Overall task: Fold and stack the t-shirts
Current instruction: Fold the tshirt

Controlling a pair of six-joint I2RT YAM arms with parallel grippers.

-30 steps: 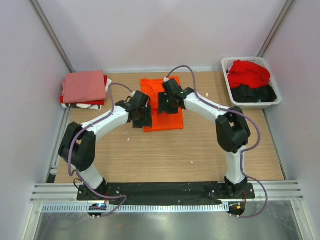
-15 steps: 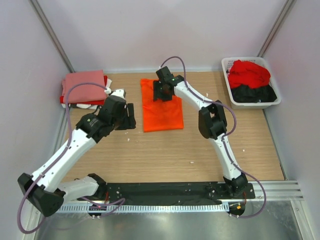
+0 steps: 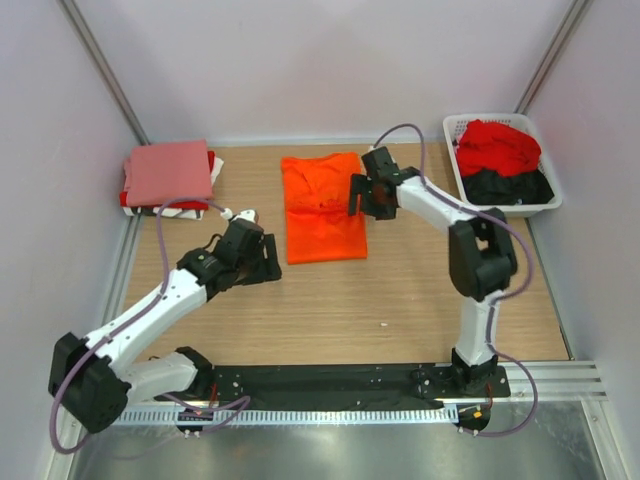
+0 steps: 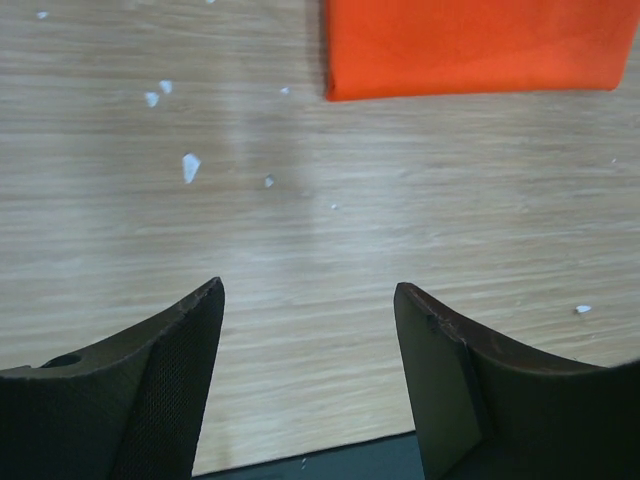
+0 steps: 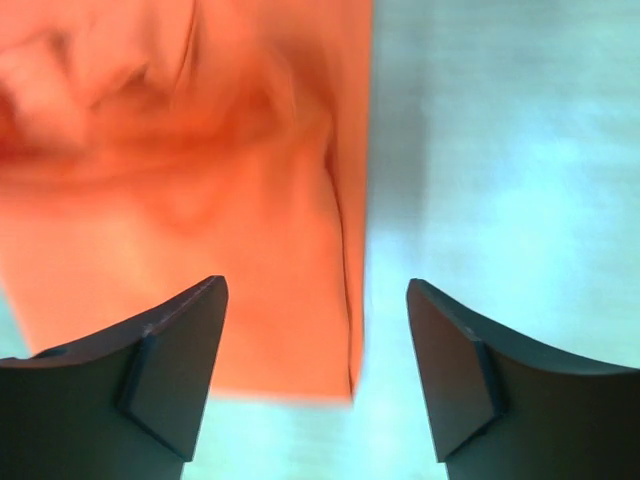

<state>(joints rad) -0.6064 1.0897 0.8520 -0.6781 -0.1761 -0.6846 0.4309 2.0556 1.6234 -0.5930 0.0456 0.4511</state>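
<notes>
- Top view: the orange t-shirt (image 3: 322, 205) lies as a folded rectangle at the middle back of the tabletop (image 3: 400, 290), and its far part is rumpled. A stack topped by the salmon-pink t-shirt (image 3: 168, 172) sits at the far left. The red t-shirt (image 3: 497, 145) and black t-shirt (image 3: 510, 187) are heaped unfolded in the basket (image 3: 452, 170) at the far right. My guess is roughly mid-task, with the orange one not yet stacked. The left claw (image 3: 252, 255) hangs near the shirt's near-left corner. The right claw (image 3: 362, 195) is over its right edge. Bare wood stretches between shirt and stack.
- Left wrist view: the left claw (image 4: 308, 300) is spread and grasps nothing. The orange t-shirt's (image 4: 470, 45) crisp near edge lies well ahead of it, with specked bare wood between them.
- Right wrist view: the right claw (image 5: 315, 290) is released and empty. It straddles the right edge of the orange t-shirt (image 5: 200, 200), and there is free tabletop to the right of that edge.
</notes>
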